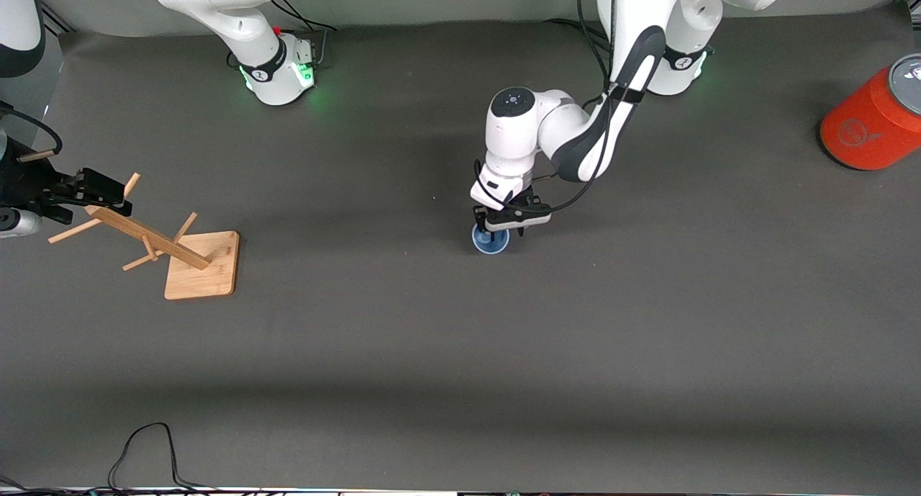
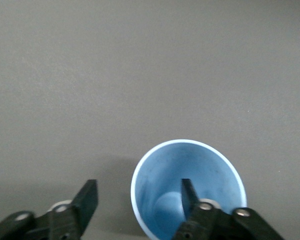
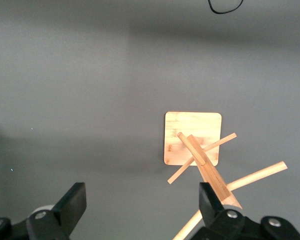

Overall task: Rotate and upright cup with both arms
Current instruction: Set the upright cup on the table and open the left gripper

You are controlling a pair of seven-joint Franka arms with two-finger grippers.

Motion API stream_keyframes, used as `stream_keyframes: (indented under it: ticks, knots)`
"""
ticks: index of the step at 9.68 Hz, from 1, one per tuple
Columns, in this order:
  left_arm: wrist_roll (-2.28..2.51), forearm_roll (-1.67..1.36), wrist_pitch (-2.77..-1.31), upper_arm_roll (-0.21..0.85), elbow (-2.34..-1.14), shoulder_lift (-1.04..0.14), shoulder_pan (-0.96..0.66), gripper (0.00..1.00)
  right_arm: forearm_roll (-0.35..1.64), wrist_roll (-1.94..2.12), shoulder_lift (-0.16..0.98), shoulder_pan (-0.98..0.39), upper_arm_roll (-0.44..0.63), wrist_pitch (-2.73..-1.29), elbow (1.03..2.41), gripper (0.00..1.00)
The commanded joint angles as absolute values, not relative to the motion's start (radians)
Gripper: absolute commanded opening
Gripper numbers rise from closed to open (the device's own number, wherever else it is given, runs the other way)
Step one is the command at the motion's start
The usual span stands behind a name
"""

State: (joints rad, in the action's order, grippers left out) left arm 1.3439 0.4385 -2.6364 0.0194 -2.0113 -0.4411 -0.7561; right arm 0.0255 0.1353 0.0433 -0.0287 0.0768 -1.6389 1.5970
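Note:
The pale-blue cup stands upright on the dark mat at mid-table, mouth up. In the left wrist view I look down into its darker blue inside. My left gripper is low over the cup and open. One finger reaches inside the cup and the other is outside, so they straddle the rim without closing on it. My right gripper is open and empty, up by the top of the wooden rack, away from the cup.
The wooden rack with its square base and pegs stands toward the right arm's end. A large orange-red can lies toward the left arm's end. A black cable loops at the table edge nearest the front camera.

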Motion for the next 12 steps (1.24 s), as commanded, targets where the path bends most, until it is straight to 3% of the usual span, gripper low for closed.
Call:
stream_keyframes:
  ticks: [1, 12]
  knots:
    - [1.376, 0.456, -2.562, 0.017, -2.0, -0.399, -0.772, 1.0, 0.014, 0.1, 0.023, -0.04, 0.083, -1.623, 1.608, 1.0]
    - [1.416, 0.457, -2.479, 0.009, -2.017, -0.37, -0.847, 1.0, 0.015, 0.072, 0.018, -0.04, 0.083, -1.609, 1.605, 1.0]
